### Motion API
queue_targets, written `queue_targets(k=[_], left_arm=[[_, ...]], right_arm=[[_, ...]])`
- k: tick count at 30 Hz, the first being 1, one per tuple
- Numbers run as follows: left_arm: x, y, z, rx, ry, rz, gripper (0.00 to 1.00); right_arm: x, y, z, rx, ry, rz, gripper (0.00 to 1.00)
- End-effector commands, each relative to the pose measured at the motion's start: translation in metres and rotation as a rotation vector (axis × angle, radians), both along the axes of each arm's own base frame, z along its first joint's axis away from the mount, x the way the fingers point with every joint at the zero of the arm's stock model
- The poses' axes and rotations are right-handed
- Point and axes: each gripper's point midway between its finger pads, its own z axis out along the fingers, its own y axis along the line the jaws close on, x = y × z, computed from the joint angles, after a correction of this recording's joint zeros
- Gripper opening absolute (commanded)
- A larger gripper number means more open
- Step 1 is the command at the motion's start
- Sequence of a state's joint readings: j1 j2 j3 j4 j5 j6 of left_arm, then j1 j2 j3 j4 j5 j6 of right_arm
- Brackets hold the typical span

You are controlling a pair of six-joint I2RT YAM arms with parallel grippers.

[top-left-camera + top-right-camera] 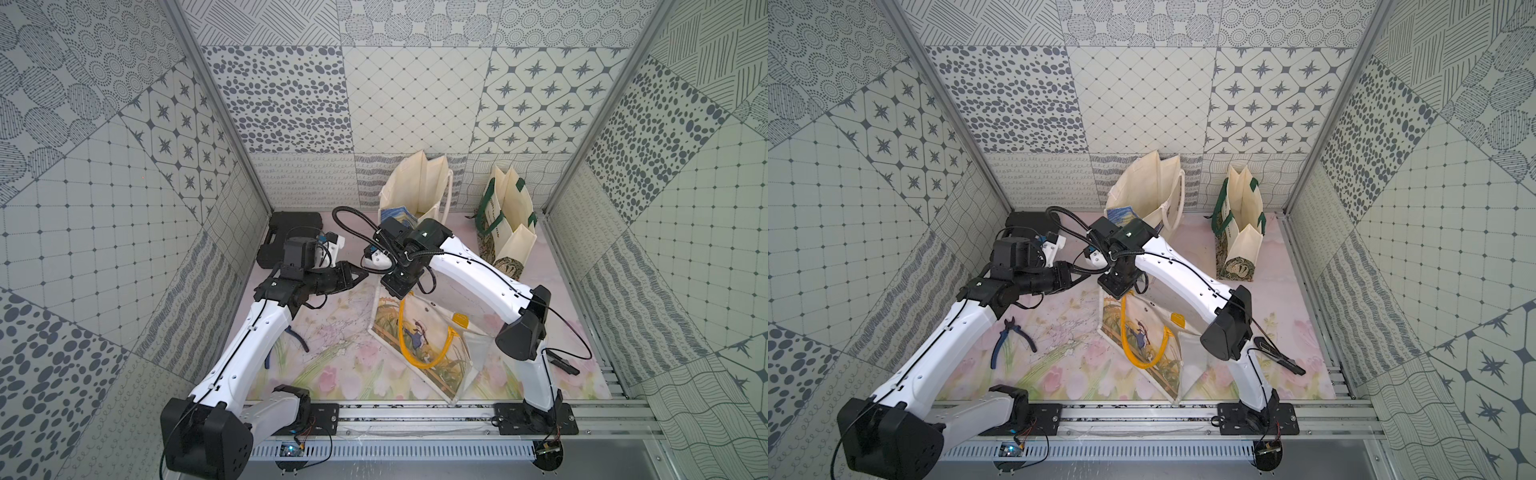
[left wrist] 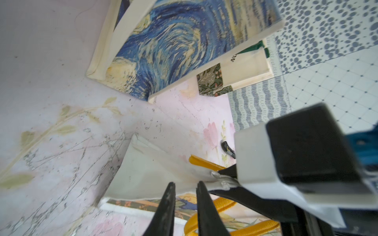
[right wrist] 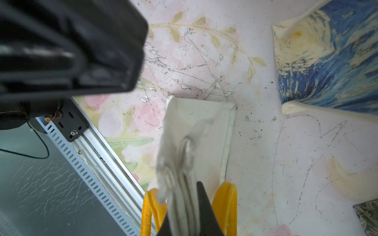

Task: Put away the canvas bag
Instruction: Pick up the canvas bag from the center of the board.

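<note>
The canvas bag (image 1: 432, 353) (image 1: 1144, 328) is partly lifted off the floral table in both top views, printed with a field painting and fitted with yellow handles (image 1: 446, 347). My right gripper (image 1: 392, 289) (image 3: 187, 189) is shut on bunched white fabric at the bag's far top edge, with a yellow handle (image 3: 225, 204) on either side of the jaws. My left gripper (image 1: 365, 275) (image 2: 186, 183) hovers just left of that edge, its jaws slightly open with nothing between them. In the left wrist view the bag's lifted white cloth (image 2: 155, 175) lies behind its fingertips.
A cream bag with a blue swirl print (image 1: 415, 187) stands open at the back, and a green-handled bag (image 1: 505, 220) stands to its right. A black case (image 1: 291, 237) sits back left. Blue-handled pliers (image 1: 1011, 338) lie under the left arm. A black tool (image 1: 1283, 359) lies right.
</note>
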State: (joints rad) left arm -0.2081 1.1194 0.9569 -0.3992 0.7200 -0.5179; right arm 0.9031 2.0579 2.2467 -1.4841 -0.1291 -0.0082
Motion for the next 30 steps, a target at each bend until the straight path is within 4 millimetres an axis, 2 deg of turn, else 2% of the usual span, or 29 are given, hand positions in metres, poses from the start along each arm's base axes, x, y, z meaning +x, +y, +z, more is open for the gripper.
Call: queue_targets(k=[1,5,9,12,15,18,22,26,30], left_arm=[[-0.002,-0.022,0.054,-0.195,-0.274,-0.150,0.27],[-0.011,-0.030,0.068,-0.221,-0.433,-0.225,0.31],[-0.022,-0.046,0.066,-0.205,-0.513,-0.327,0.36],[-0.039,-0.062,0.067,-0.181,-0.613,-0.431,0.38],[-0.061,-0.076,0.069,-0.197,-0.702,-0.567,0.41],[-0.066,-0.081,0.069,-0.187,-0.749,-0.602,0.41],[-0.075,-0.083,0.068,-0.207,-0.767,-0.670,0.39],[-0.078,-0.086,0.064,-0.232,-0.731,-0.720,0.39],[-0.084,-0.091,0.068,-0.276,-0.722,-0.788,0.40]], right_arm=[[-0.007,-0.022,0.030,0.072,-0.010,0.002,0.00],[-0.004,-0.045,0.040,0.143,-0.001,-0.020,0.00],[-0.019,-0.060,0.048,0.285,0.122,0.066,0.00],[-0.023,-0.072,0.047,0.304,0.100,0.124,0.00],[-0.035,-0.075,0.052,0.366,0.036,0.261,0.00],[-0.046,-0.077,0.063,0.451,-0.056,0.370,0.00],[-0.048,-0.079,0.082,0.574,-0.001,0.351,0.00],[-0.052,-0.079,0.079,0.562,0.098,0.365,0.00],[-0.047,-0.073,0.080,0.584,0.097,0.371,0.00]])
